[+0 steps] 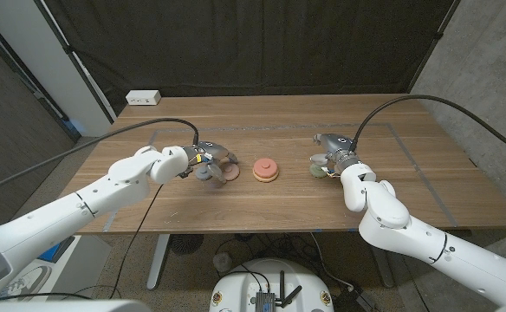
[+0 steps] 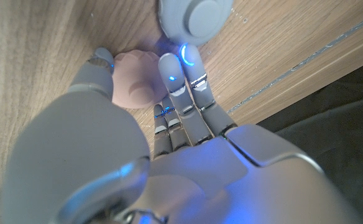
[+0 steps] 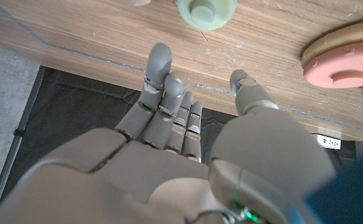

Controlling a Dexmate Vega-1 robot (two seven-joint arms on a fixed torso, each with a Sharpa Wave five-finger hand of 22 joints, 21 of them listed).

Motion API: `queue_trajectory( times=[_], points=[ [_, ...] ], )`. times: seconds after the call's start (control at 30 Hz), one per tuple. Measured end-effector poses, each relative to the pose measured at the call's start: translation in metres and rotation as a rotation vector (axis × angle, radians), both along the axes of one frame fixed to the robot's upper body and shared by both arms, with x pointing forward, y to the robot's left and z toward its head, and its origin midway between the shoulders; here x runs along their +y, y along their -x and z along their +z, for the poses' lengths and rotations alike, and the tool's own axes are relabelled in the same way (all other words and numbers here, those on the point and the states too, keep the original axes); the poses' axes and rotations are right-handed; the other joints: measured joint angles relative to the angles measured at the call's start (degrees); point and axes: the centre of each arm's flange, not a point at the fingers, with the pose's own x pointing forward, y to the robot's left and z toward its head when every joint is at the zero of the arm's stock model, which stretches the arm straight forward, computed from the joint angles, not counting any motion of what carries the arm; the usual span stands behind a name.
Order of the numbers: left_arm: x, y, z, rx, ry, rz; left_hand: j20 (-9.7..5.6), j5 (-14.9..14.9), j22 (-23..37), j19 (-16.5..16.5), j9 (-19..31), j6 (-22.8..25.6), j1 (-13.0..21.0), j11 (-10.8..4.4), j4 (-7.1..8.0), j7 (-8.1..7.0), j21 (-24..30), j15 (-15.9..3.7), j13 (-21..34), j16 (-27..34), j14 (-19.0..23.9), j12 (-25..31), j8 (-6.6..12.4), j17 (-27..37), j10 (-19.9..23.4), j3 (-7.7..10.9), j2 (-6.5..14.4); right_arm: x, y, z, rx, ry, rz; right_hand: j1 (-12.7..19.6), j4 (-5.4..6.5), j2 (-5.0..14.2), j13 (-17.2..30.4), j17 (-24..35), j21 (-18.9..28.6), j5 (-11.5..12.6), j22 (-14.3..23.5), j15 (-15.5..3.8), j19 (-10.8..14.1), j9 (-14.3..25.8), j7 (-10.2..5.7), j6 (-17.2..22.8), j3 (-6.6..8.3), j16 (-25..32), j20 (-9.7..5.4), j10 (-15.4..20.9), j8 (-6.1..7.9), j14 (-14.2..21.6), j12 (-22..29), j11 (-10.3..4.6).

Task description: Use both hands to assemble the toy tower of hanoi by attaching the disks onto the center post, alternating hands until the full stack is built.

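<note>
Wooden table (image 1: 426, 165): left hand (image 1: 203, 161) open around pink disk (image 2: 135, 86); right hand (image 1: 333, 156) spread, empty. Next, guessing: carry to post (image 1: 265, 169), 3 o'clock.

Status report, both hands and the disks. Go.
Left hand fingers touching pale pink disk, not lifted. Right hand open beside pale green disk. Coral disk on wooden base, centre. Nothing blocking.

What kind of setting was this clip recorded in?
Likely a lab or test bay, not a home: a black curtain hangs behind the wooden table, tape lines mark its top, a white power strip sits at the back edge, and concrete wall shows right.
</note>
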Motion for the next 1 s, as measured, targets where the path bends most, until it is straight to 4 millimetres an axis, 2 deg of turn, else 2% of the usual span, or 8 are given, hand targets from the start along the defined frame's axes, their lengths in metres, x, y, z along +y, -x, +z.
queue_trajectory(
  times=[0.27,0.43,0.73,1.0],
  points=[
    [0.000,-0.002,-0.002,0.003,0.008,0.008,0.00,0.0,0.0,0.0,0.0,1.0,0.2,-0.34,-0.01,-0.17,0.0,0.00,0.0,0.2,0.0,0.4,0.10,-0.2,1.2,0.01,0.2,-0.001,0.001,-0.001,0.003,-0.001,-0.003,0.0,0.00,0.01,0.0,0.0,0.0,0.0,0.0,0.00,0.0,0.0,0.00,0.0,0.00,0.0,0.00,0.0,0.00,0.0,0.0,0.00],
    [0.001,-0.002,-0.004,0.007,0.013,0.015,-0.25,0.0,0.0,1.1,0.0,4.1,0.8,-1.02,-0.41,-0.08,0.5,0.08,-0.3,0.6,0.6,1.4,1.37,-0.1,4.5,0.41,0.8,0.000,0.002,-0.002,0.004,-0.001,-0.003,0.5,0.01,0.46,0.0,0.0,0.0,0.0,0.0,0.00,0.0,0.0,0.00,0.0,0.01,0.0,0.00,0.0,0.00,0.0,0.0,-0.01],
    [0.003,-0.001,-0.010,0.012,0.035,0.026,-0.93,-0.2,-0.2,3.8,-0.1,10.8,2.7,-0.21,-1.05,-0.51,1.2,-1.25,-0.7,2.1,3.5,2.9,3.34,0.9,10.5,1.06,1.9,0.001,0.002,-0.003,0.006,0.000,-0.003,0.5,0.25,0.46,0.0,0.0,0.0,0.0,0.0,0.00,0.0,0.0,0.00,0.0,0.24,0.0,0.00,0.3,0.00,0.0,-0.4,-0.32],
    [0.005,0.000,-0.012,0.011,0.051,0.034,-1.24,0.1,-0.2,4.7,0.2,12.1,4.9,0.42,-1.51,-0.60,1.2,-1.63,-1.0,2.6,4.5,2.9,3.67,1.8,11.5,2.02,2.1,0.003,0.001,-0.004,0.006,0.000,0.002,0.2,0.24,0.69,0.0,0.0,0.0,0.4,0.0,0.00,0.0,0.0,-0.21,0.2,0.24,-0.5,0.00,0.6,0.00,0.0,-0.4,0.00]
  ],
)
